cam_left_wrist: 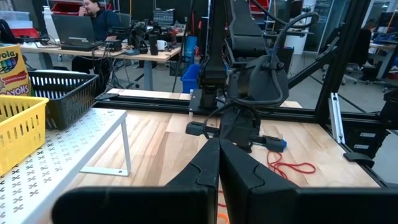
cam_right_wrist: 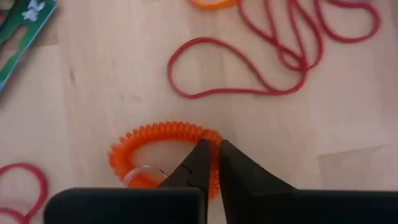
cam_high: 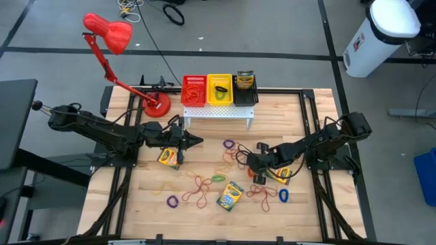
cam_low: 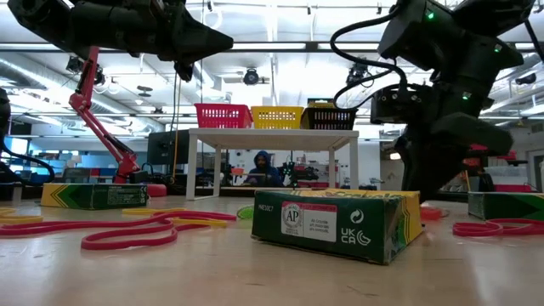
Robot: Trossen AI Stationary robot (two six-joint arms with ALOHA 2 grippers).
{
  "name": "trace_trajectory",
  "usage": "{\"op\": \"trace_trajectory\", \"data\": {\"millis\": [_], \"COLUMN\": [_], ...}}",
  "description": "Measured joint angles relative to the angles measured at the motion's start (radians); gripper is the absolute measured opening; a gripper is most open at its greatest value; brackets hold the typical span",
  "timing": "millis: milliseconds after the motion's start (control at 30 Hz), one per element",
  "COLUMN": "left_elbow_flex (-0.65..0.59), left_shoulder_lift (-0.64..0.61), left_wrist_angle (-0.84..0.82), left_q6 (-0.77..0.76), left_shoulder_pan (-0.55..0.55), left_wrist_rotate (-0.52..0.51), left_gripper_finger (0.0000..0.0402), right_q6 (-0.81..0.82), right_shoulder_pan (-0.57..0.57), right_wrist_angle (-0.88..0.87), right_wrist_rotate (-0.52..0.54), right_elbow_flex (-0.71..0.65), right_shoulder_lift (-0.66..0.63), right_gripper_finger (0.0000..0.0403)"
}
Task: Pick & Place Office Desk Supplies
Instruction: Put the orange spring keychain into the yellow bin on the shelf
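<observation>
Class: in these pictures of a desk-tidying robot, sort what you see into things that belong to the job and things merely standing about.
Job: crayon boxes; loose rubber bands; orange coiled band, pinched by the right gripper.

Standing about: red desk lamp; white perforated rack.

open-plan robotics lab: wooden test table point(cam_high: 204, 204), person at laptop point(cam_left_wrist: 73, 28), desks behind.

Matt pale wood table point(cam_high: 204, 218), ribbed orange band point(cam_right_wrist: 163, 138)
</observation>
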Motion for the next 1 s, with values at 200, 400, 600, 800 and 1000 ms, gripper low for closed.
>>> {"op": "trace_trajectory", "data": {"millis": [200, 400, 600, 800, 1000], "left_elbow_flex": [0.0, 0.0, 0.0, 0.0, 0.0], "left_shoulder_lift": [0.0, 0.0, 0.0, 0.0, 0.0], "left_wrist_angle": [0.0, 0.0, 0.0, 0.0, 0.0], "left_q6": [0.0, 0.0, 0.0, 0.0, 0.0], "left_shoulder_pan": [0.0, 0.0, 0.0, 0.0, 0.0], "left_wrist_rotate": [0.0, 0.0, 0.0, 0.0, 0.0], "left_gripper_finger": [0.0012, 0.0012, 0.0012, 0.0012, 0.0012], "right_q6": [-0.014, -0.049, -0.052, -0.052, -0.053], "right_shoulder_pan": [-0.003, -0.003, -0.002, 0.027, 0.065], "right_wrist_angle": [-0.009, -0.003, -0.001, -0.001, -0.012], "right_wrist_rotate": [0.016, 0.067, 0.068, 0.068, 0.087], "right_elbow_flex": [0.018, 0.074, 0.099, 0.13, 0.189], "right_shoulder_lift": [0.001, 0.001, 0.001, 0.001, 0.001], "right_gripper_finger": [0.0018, 0.0012, 0.0013, 0.0012, 0.0014]}}
